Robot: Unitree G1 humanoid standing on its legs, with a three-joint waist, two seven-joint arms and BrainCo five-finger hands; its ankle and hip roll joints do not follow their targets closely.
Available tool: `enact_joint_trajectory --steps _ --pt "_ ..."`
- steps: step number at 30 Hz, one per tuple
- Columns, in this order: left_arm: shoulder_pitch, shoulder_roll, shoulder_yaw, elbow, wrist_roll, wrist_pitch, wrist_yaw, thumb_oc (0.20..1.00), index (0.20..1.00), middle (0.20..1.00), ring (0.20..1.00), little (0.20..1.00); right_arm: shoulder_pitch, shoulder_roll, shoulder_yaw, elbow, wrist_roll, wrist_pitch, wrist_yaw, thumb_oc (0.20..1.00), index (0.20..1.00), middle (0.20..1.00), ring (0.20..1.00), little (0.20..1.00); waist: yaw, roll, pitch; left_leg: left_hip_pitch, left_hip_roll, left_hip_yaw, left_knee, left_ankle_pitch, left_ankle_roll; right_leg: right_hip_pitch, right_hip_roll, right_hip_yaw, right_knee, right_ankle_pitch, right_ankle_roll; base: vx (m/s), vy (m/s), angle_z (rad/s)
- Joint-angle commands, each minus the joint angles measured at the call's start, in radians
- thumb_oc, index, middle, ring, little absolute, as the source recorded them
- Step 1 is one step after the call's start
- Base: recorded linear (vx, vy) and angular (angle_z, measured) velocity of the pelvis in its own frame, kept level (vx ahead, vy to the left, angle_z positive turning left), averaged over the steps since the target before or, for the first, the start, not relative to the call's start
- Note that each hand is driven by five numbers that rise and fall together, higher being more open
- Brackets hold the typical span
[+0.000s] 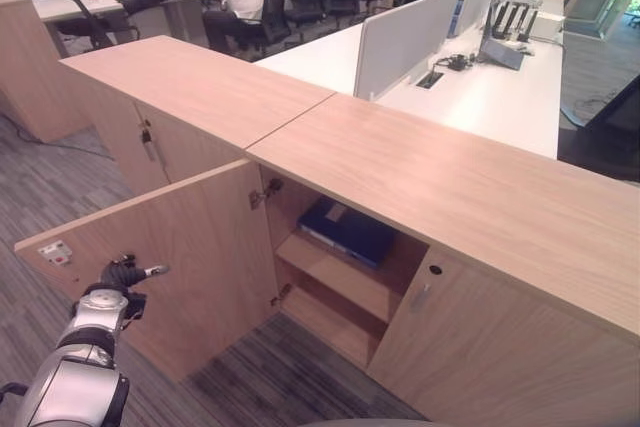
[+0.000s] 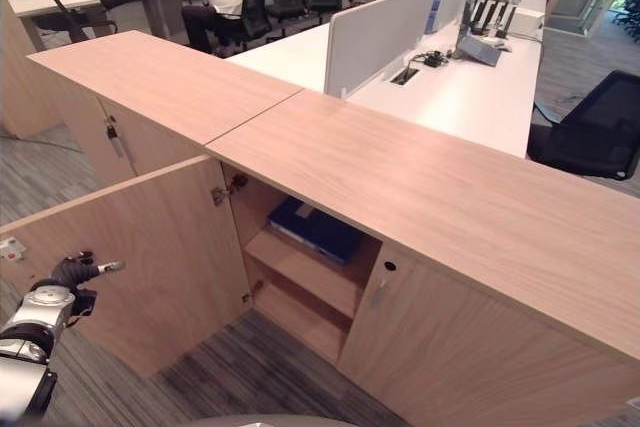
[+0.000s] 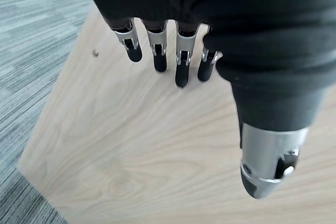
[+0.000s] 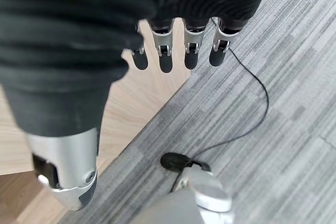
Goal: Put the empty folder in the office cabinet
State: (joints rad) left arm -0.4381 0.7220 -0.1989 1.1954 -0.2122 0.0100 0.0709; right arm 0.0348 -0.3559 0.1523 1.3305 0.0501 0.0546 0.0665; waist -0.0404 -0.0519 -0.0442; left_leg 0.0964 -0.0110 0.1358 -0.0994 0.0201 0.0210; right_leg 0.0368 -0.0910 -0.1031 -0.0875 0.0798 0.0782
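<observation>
Dark blue folder [image 1: 345,230] lies on the open cabinet's upper shelf [image 1: 338,276].
Both robot hands, left [image 1: 122,274] and right [image 4: 173,51], are relaxed, empty (door [image 1: 175,267] just beside left); a careless swing could slam it.

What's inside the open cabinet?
A dark blue folder lies flat on the upper shelf of the cabinet. The lower shelf looks bare, but the closed right door hides that side.
</observation>
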Motion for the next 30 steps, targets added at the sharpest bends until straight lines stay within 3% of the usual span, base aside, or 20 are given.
enact_joint_trajectory --steps 1,5,8,17,23,30 --pt "-0.133 0.020 0.003 0.009 0.051 -0.036 0.012 1.000 1.000 1.000 1.000 1.000 -0.041 -0.042 0.018 0.040 0.014 -0.005 -0.005 1.000 1.000 1.000 1.000 1.000 0.003 0.009 -0.003 -0.002 -0.028 -0.032 0.012 -0.074 0.002 0.033 -0.031 -0.012 0.056 -0.068 0.089 -0.03 0.023 -0.05" --pt "-0.146 -0.009 -0.067 -0.159 0.070 -0.043 -0.031 1.000 1.000 1.000 1.000 1.000 -0.052 -0.041 0.012 0.045 0.022 -0.005 -0.005 1.000 1.000 1.000 1.000 1.000 0.010 0.012 0.003 -0.007 -0.034 -0.039 0.012 -0.074 0.007 0.029 -0.037 -0.019 0.060 -0.066 0.092 -0.01 0.005 -0.01" --pt "-0.103 -0.038 -0.058 -0.271 0.029 -0.045 -0.067 1.000 1.000 1.000 1.000 1.000 -0.053 -0.035 0.009 0.053 0.015 -0.001 0.001 1.000 1.000 1.000 1.000 1.000 0.020 0.012 0.007 -0.012 -0.039 -0.051 0.012 -0.072 0.009 0.030 -0.042 -0.034 0.060 -0.068 0.094 -0.02 0.009 0.07" --pt "0.089 -0.166 0.069 -0.108 -0.073 -0.035 -0.076 1.000 1.000 1.000 1.000 1.000 -0.054 -0.012 0.007 0.053 0.001 0.004 0.004 1.000 1.000 1.000 1.000 1.000 0.036 0.010 0.008 -0.013 -0.044 -0.071 0.012 -0.072 0.010 0.038 -0.046 -0.052 0.053 -0.071 0.088 0.00 -0.002 0.06" --pt "0.180 -0.146 0.150 -0.020 -0.080 -0.026 -0.082 1.000 1.000 1.000 1.000 1.000 -0.051 -0.019 0.002 0.056 -0.014 0.005 0.009 1.000 1.000 1.000 1.000 1.000 0.051 0.012 0.011 -0.010 -0.046 -0.077 0.012 -0.075 0.010 0.045 -0.046 -0.060 0.048 -0.071 0.086 0.00 0.000 0.09" --pt "0.243 -0.028 0.246 0.044 -0.066 -0.022 -0.081 1.000 1.000 1.000 1.000 1.000 -0.043 -0.031 -0.007 0.063 -0.021 0.005 0.013 1.000 1.000 1.000 1.000 1.000 0.076 0.016 0.014 -0.010 -0.049 -0.097 0.012 -0.074 0.009 0.059 -0.047 -0.082 0.046 -0.079 0.084 0.00 -0.001 0.08"
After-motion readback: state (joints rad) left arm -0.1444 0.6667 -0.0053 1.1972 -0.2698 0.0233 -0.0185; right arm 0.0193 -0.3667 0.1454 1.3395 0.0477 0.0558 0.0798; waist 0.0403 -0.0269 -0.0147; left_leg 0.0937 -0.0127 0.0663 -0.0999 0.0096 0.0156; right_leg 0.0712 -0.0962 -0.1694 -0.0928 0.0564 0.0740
